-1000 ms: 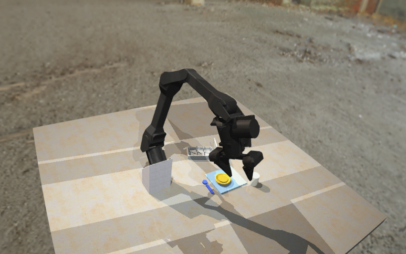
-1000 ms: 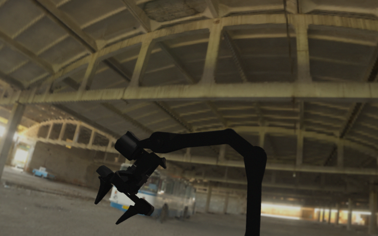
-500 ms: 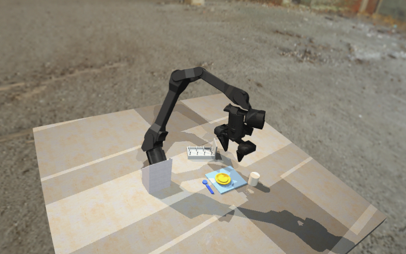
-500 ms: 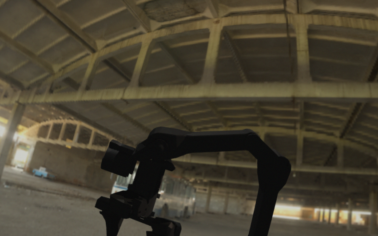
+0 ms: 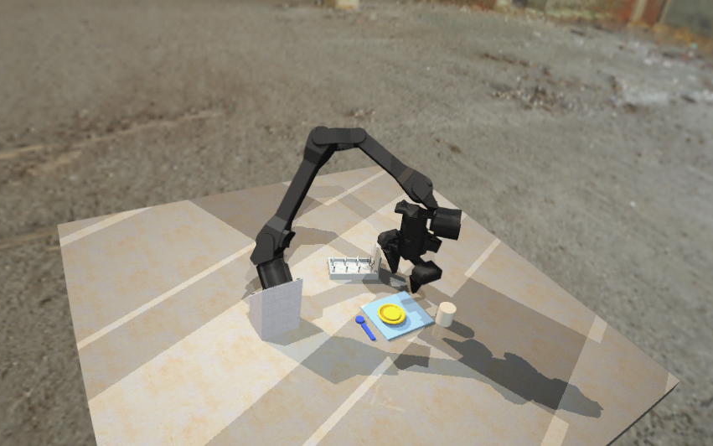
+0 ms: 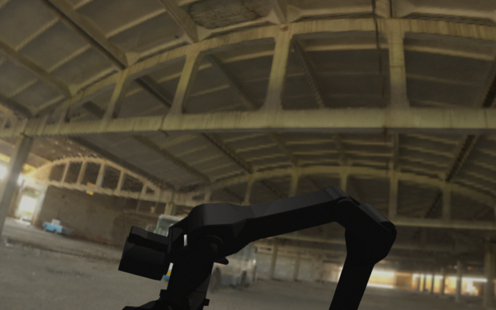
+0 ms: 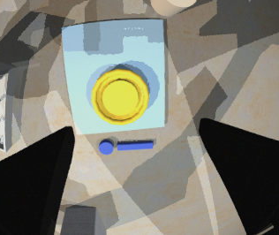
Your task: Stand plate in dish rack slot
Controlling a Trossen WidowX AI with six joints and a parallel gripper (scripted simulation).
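A yellow round plate [image 5: 391, 313] [image 7: 120, 96] lies flat on a light blue square mat [image 5: 419, 318] [image 7: 78, 103]. The small white dish rack [image 5: 353, 275] [image 7: 6, 110] stands behind the mat in the top view, with two rows of short upright pegs; it shows at the left edge of the wrist view, partly cut off. My gripper [image 5: 404, 281] [image 7: 139, 129] is open and empty. It hangs above the table, over the mat, pointing down, with its fingers wide apart. In the exterior view the fingers are out of frame.
A blue spoon-like thing [image 5: 366, 329] [image 7: 134, 146] lies beside the mat. A cream cylinder [image 5: 446, 313] [image 7: 174, 6] stands at the mat's other side. A thin upright panel [image 5: 377, 259] stands at the rack's right end. A grey-white box [image 5: 280, 310] stands by the arm's base.
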